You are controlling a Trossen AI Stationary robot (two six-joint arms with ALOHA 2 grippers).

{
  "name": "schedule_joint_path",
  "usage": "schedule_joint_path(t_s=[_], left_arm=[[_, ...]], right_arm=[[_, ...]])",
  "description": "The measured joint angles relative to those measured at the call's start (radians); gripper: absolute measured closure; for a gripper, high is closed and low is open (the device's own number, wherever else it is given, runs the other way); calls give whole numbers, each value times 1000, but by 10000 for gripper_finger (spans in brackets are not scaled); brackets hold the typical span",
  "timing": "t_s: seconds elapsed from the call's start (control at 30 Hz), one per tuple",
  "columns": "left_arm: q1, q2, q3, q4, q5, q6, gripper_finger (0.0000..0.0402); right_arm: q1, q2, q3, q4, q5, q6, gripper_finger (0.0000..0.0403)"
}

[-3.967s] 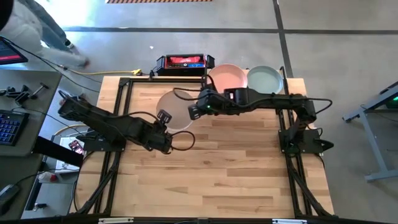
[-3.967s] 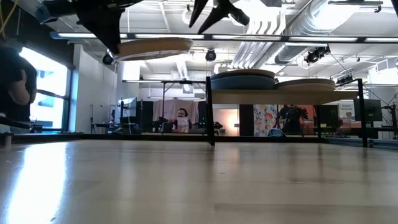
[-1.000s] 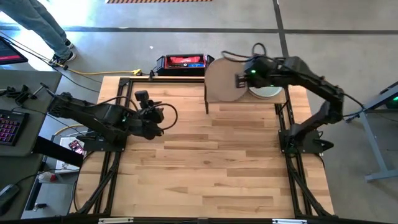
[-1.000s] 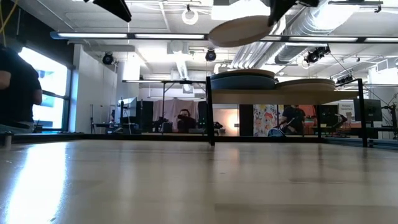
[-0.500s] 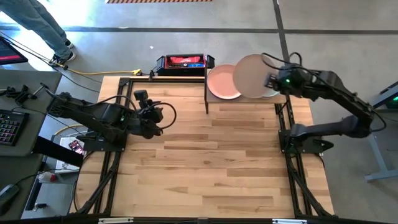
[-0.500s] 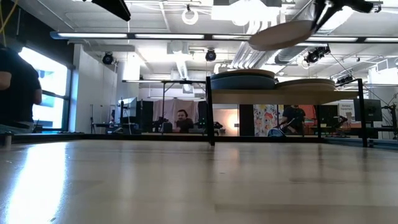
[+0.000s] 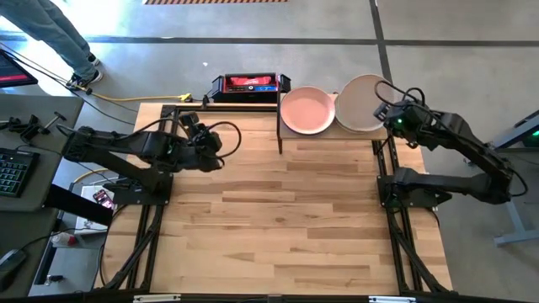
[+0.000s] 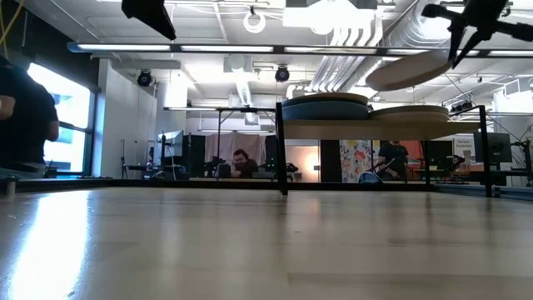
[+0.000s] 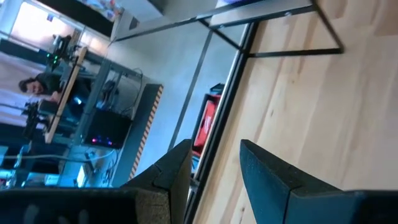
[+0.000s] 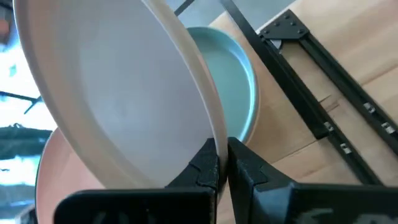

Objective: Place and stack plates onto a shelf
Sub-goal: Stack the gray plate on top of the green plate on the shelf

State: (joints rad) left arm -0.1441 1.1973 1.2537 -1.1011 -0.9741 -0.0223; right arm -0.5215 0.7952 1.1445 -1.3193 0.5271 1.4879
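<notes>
The shelf [image 7: 330, 135] stands at the table's far right, its board [image 8: 350, 127] raised on black posts. On its left half lies a pink plate [image 7: 306, 110] atop a blue one [image 8: 325, 107]. On its right half lies a pale green plate [image 10: 239, 93]. A cream plate [image 7: 360, 103] hangs tilted just above that right stack [image 8: 410, 112], with my right gripper [image 10: 221, 163] shut on it. My left gripper [image 9: 214, 168] stands open and bare over the table's far left [image 7: 192, 128]. My right gripper pinches the cream plate's rim [image 10: 217, 138] between its two fingers, at the edge toward the table's right [image 8: 450, 57]. The fingers come from the table's right, slanting down. The plate is lifted clear and tilted, its held edge higher and its free edge [image 8: 373, 83] lower.
A red and black case [image 7: 246, 84] sits behind the table's far edge. The wooden tabletop [image 7: 286, 219] stretches out in front of the shelf. A person's legs [image 7: 50, 42] show on the floor at the far left, and people show in the room beyond.
My right gripper has carried the cream plate toward the table's right edge, from above the shelf's left stack to above its right stack, and somewhat down. The plate stays tilted in the hold.
</notes>
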Motion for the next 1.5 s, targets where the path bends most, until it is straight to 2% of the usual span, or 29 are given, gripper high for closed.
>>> schedule_joint_path(t_s=[0.33, 0.57, 0.7, 0.93, 1.2, 1.5], left_arm=[[62, 0, 0, 0, 3, 0, 275], [83, 0, 0, 0, 5, 27, 275], [94, 0, 0, 0, 11, 27, 275], [108, 0, 0, 0, 80, 26, 275], [112, 0, 0, 0, 82, 26, 275], [112, 0, 0, 0, 82, 26, 275]], right_arm=[[-88, -10, -132, 136, 0, 115, 403], [-109, -3, -197, 235, -21, 198, 403], [-109, 27, -211, 233, -28, 244, 403], [-109, 101, -212, 244, -30, 295, 403], [-109, 116, -212, 248, -42, 294, 402], [-109, 116, -212, 248, -45, 293, 362]])
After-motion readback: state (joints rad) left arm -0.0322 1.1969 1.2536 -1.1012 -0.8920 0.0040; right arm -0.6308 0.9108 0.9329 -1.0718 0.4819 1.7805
